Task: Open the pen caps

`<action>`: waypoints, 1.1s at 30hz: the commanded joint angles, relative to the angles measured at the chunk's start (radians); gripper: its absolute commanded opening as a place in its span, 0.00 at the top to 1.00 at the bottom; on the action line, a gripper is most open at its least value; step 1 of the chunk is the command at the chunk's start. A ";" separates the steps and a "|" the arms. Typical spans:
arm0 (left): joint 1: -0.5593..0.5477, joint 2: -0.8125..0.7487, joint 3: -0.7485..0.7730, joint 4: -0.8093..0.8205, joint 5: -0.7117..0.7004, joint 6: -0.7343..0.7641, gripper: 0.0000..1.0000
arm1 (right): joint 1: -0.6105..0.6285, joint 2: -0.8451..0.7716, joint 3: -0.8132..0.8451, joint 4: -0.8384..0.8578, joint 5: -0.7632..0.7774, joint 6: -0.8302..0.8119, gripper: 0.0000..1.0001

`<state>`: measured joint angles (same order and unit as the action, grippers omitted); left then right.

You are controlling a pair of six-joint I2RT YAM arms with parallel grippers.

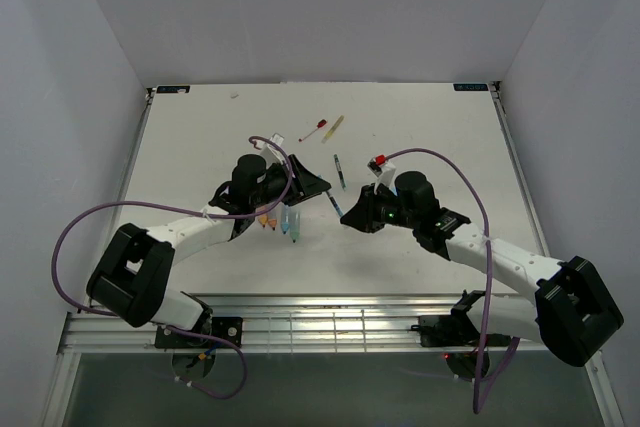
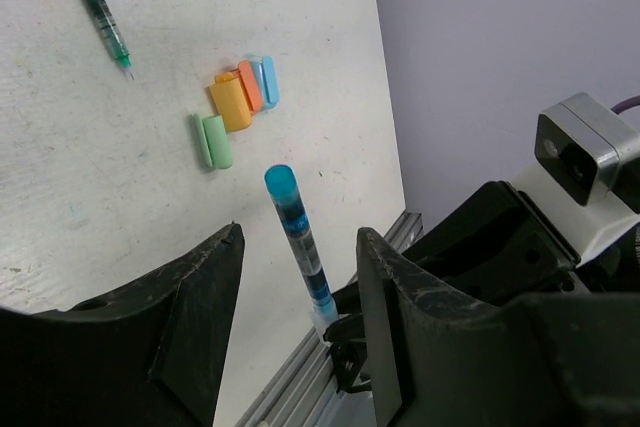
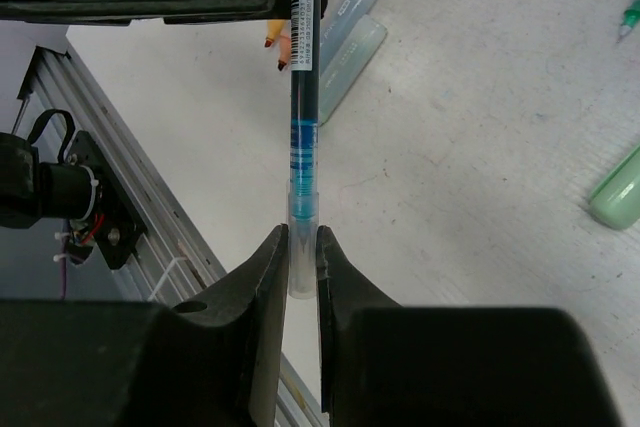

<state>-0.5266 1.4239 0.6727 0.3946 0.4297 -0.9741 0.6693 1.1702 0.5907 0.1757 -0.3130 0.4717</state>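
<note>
1. Table (image 1: 420, 127): white; all loose items lie on it.
2. Your L gripper (image 2: 300, 235): jaws apart, either side of the blue pen (image 2: 285, 192), no contact.
3. Your R gripper (image 3: 302, 237): jaws clamped on the blue pen's clear end.
4. Pen caps (image 2: 240, 107): loose on the table, clustered. Orange cap (image 2: 232, 104), red cap (image 2: 250, 85) & blue cap (image 2: 268, 80) touching; green cap (image 2: 212, 141) just beside.
</note>
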 commanded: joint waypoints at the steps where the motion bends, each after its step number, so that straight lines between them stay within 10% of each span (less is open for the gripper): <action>1: -0.012 0.010 0.034 0.020 -0.045 0.018 0.41 | 0.018 -0.026 0.006 0.033 -0.024 0.008 0.92; 9: -0.015 0.023 0.070 -0.005 -0.055 0.048 0.44 | 0.038 -0.029 0.017 0.041 -0.072 0.019 0.92; 18: -0.015 -0.005 0.110 -0.088 -0.051 0.132 0.73 | 0.041 0.008 0.064 -0.002 -0.118 -0.005 0.90; 25: -0.015 -0.036 0.081 -0.108 -0.032 0.149 0.92 | 0.039 0.042 0.139 -0.028 -0.112 -0.021 0.64; 33: -0.015 -0.049 0.067 -0.108 0.023 0.150 1.00 | 0.039 0.181 0.288 -0.061 -0.139 -0.041 0.59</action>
<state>-0.5400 1.4292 0.7490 0.2905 0.4175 -0.8391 0.7071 1.3079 0.8165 0.1219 -0.4244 0.4583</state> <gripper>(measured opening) 0.223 0.407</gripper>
